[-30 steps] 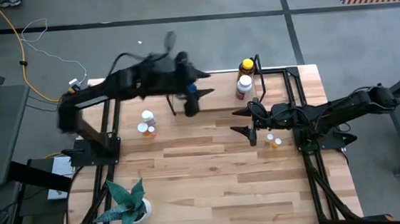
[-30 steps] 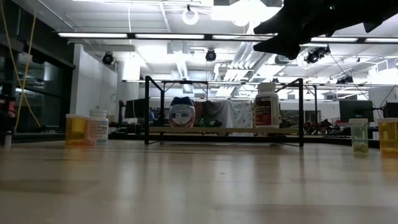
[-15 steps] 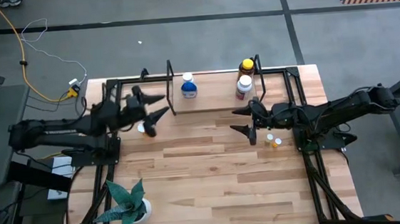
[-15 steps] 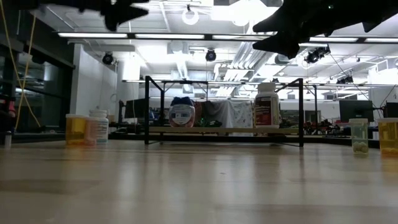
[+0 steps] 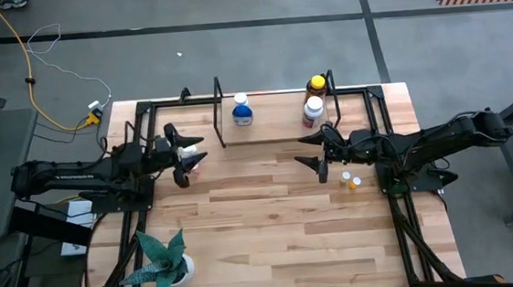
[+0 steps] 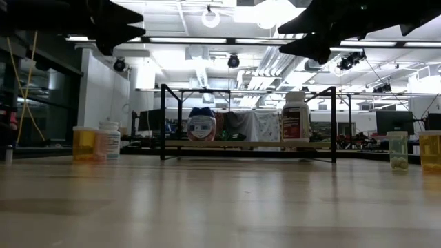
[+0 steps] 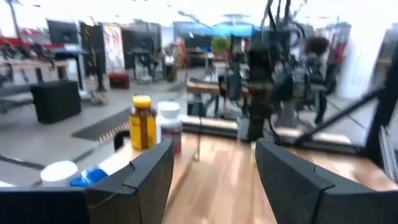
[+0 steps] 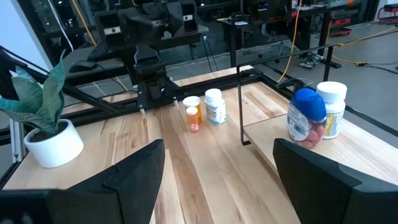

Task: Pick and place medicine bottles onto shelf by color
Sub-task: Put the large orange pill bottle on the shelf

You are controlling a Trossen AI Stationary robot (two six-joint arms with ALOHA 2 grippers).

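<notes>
The shelf (image 5: pixel 273 116) stands at the table's far middle. On its left part stand a blue-capped bottle (image 5: pixel 242 115) and a white-capped one (image 5: pixel 239 100) behind it. On its right part stand an amber bottle with a yellow cap (image 5: pixel 316 86) and a white bottle (image 5: pixel 313 111). A white bottle (image 6: pixel 110 138) and an orange vial (image 6: pixel 86 144) stand on the table at the left. My left gripper (image 5: pixel 193 157) hovers open, well above them (image 6: pixel 117 27). Two small vials (image 5: pixel 350 181) stand at the right. My right gripper (image 5: pixel 301 153) is open, in the air near the shelf's right end.
A potted green plant (image 5: pixel 165 261) stands at the table's near left corner. Black frame rails (image 5: pixel 400 215) run along the table's left and right edges. The shelf's thin black legs (image 6: pixel 162 124) stand up from the tabletop.
My left gripper has drawn away from the blue-capped bottle on the shelf, gone toward the table's left and near edges, and come down over the white bottle and orange vial. The blue-capped bottle stays upright on the shelf.
</notes>
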